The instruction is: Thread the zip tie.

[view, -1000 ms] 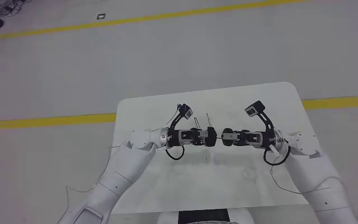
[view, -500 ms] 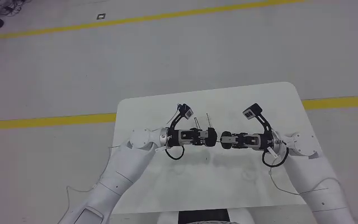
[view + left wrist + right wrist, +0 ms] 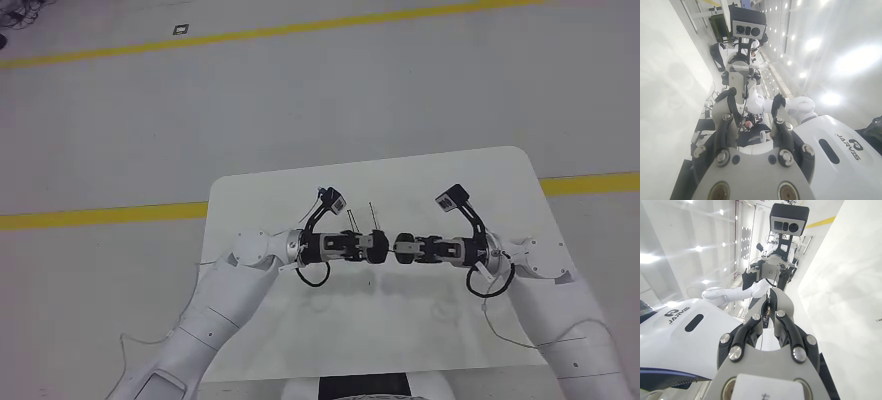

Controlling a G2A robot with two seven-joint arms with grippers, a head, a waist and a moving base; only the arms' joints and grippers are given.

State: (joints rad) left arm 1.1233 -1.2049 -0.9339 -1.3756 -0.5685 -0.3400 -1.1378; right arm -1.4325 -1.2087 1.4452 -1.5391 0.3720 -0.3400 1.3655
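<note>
A thin dark zip tie (image 3: 768, 306) sits pinched between the nearly pressed-together fingers of the right tool (image 3: 769, 294), held in the air above the middle of the white surface (image 3: 455, 185). Facing it tip to tip and just beside it, the left tool (image 3: 754, 95) has its black-padded fingers (image 3: 779, 100) about half open. Both arms lie level over the surface, pointing at each other. Yellow lines (image 3: 100, 215) cross the grey floor beyond.

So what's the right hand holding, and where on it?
A thin black zip tie, pinched at the fingertips of the right hand; which part cannot be told.
</note>
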